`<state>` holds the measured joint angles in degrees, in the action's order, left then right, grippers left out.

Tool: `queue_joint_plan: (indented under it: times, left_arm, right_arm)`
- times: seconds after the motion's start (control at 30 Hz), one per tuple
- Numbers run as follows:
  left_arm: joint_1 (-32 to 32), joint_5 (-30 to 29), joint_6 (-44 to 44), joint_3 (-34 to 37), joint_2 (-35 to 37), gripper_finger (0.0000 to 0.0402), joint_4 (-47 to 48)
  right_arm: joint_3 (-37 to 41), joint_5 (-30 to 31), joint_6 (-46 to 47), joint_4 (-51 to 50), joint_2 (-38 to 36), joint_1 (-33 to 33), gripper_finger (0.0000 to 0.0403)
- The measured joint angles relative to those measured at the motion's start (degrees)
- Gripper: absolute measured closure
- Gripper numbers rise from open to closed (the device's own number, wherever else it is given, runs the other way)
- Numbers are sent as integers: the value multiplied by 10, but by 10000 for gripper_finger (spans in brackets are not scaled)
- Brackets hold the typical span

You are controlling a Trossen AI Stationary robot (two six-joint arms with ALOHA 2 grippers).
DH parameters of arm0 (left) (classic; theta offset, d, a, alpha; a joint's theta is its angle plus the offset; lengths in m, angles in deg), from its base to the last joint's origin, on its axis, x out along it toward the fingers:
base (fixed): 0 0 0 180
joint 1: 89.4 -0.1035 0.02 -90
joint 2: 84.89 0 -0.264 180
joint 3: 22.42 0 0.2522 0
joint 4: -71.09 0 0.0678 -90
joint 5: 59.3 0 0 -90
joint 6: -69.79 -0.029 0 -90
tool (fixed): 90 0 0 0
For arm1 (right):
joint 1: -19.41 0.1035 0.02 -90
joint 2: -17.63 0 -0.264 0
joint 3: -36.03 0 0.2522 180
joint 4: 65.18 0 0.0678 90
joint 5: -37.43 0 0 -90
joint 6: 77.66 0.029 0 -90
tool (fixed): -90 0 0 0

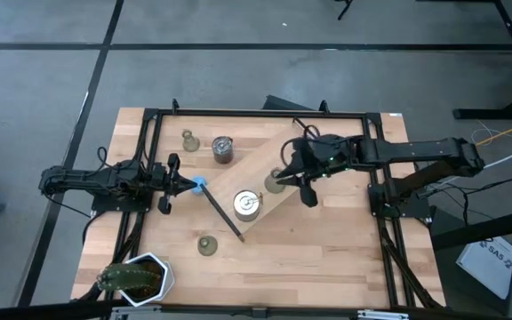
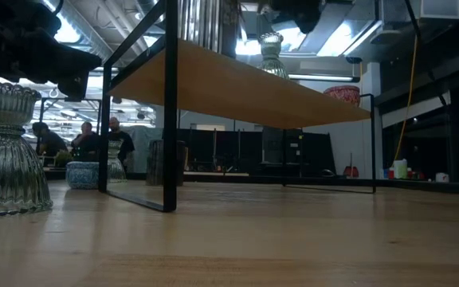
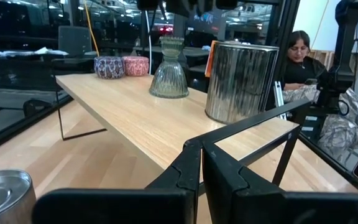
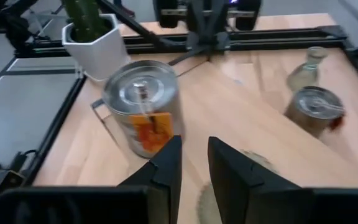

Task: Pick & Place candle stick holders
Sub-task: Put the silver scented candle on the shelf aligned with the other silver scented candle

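The right gripper (image 1: 284,174) is above a candle stick holder (image 1: 275,183) that stands on the raised wooden shelf (image 1: 265,160), near a silver tin (image 1: 246,204). Its fingers (image 4: 166,163) stand only a narrow gap apart and hold nothing; the holder's ribbed rim shows just below them. Such a narrow opening may strike the neck and tip the holder off the shelf. Two more holders stand on the table (image 1: 327,258), well apart. The left gripper (image 1: 169,174) waits with fingers together by the shelf's edge

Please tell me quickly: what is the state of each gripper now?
Left gripper: shut, holding nothing.
Right gripper: fingers slightly open above a candle holder on the raised shelf, not gripping it.
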<state>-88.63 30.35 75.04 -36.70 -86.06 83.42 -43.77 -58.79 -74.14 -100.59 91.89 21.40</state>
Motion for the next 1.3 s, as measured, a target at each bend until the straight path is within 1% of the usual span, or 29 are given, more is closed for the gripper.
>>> queue_joint_plan:
  times: [0.2, 0.4, 0.53, 0.67, 0.77, 0.97, 1.17, 1.3]
  left_arm:
    - [0, 0, 0, 0, 0, 390, 0]
    - [0, 0, 0, 0, 0, 389, 0]
    - [0, 0, 0, 0, 0, 389, 0]
    - [0, 0, 0, 0, 0, 391, 0]
    - [0, 0, 0, 0, 0, 391, 0]
    - [0, 0, 0, 0, 0, 389, 0]
    - [0, 0, 0, 0, 0, 390, 0]
    - [0, 0, 0, 0, 0, 389, 0]
  right_arm:
    - [49, 2, -20, 45, -40, -22, 325]
    - [82, 48, -10, 80, -73, -24, 352]
    - [109, 47, 6, 90, -87, -29, 367]
    - [135, 46, 8, 92, -112, -29, 369]
    - [156, 38, 6, 90, -136, -27, 369]
    - [203, -1, -10, 92, -203, -17, 369]
    - [283, -33, -11, 156, -266, -7, 370]
    - [337, -50, -12, 184, -307, -3, 382]
